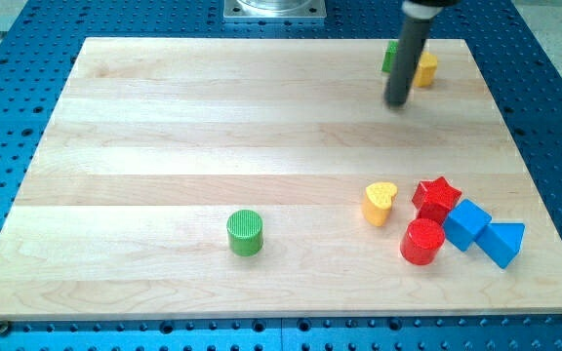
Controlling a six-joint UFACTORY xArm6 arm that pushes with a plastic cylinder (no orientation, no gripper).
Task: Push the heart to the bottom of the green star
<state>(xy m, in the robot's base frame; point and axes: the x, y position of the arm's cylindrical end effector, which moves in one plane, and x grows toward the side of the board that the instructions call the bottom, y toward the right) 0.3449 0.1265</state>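
The yellow heart (pixel 380 202) lies at the view's right, lower middle, just left of a red star (pixel 438 197). A green block (pixel 389 57), largely hidden behind the rod, sits near the view's top right; its shape cannot be made out. A yellow block (pixel 425 69) sits right beside it. My tip (pixel 397 102) stands just below these two blocks, far above the heart.
A red cylinder (pixel 422 242) lies below the heart's right. A blue cube (pixel 467 224) and a blue triangle (pixel 501 242) lie further right. A green cylinder (pixel 245 233) stands at the lower middle. The wooden board (pixel 164 117) has blue perforated table around it.
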